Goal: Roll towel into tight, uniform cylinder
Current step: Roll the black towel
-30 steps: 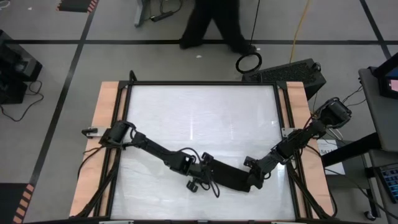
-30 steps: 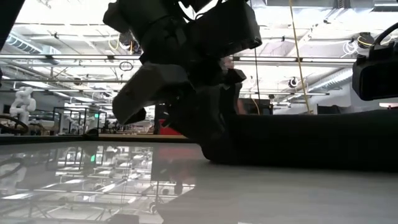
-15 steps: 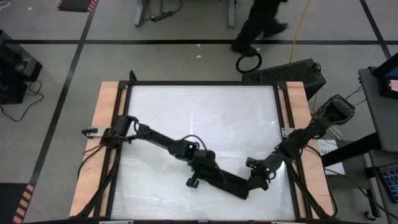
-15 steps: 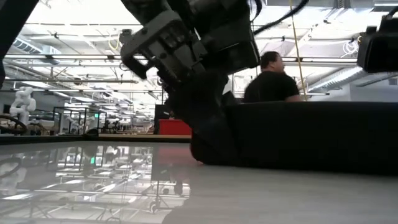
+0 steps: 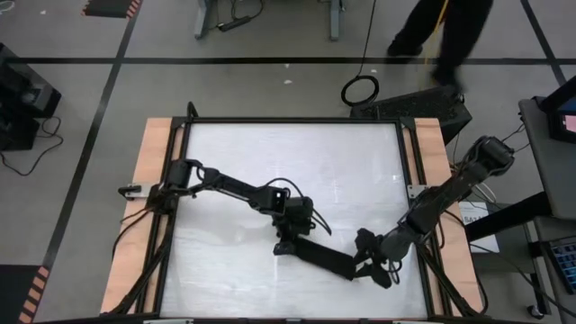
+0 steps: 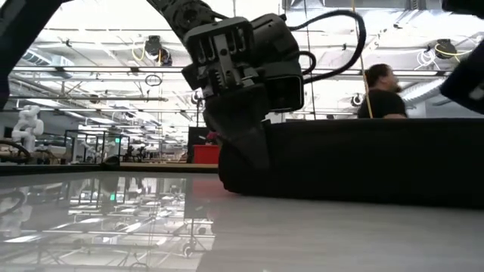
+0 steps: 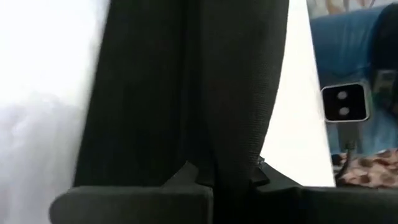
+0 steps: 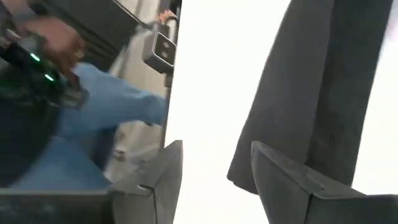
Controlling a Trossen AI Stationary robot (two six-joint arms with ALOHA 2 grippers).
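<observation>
Towel (image 5: 322, 258) is a narrow roll at the worktop's (image 5: 270, 162) 6 o'clock, long axis 10-to-4. Left end effector (image 5: 285, 243) clamped on its 10 o'clock end; right end effector (image 5: 369, 263) spread apart beside the other end.

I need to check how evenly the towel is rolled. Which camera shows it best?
The high view: the whole towel lies as a narrow black strip between the left hand and the right hand. The low view shows only its side as a dark wall; the wrist views show only close stretches of cloth.
</observation>
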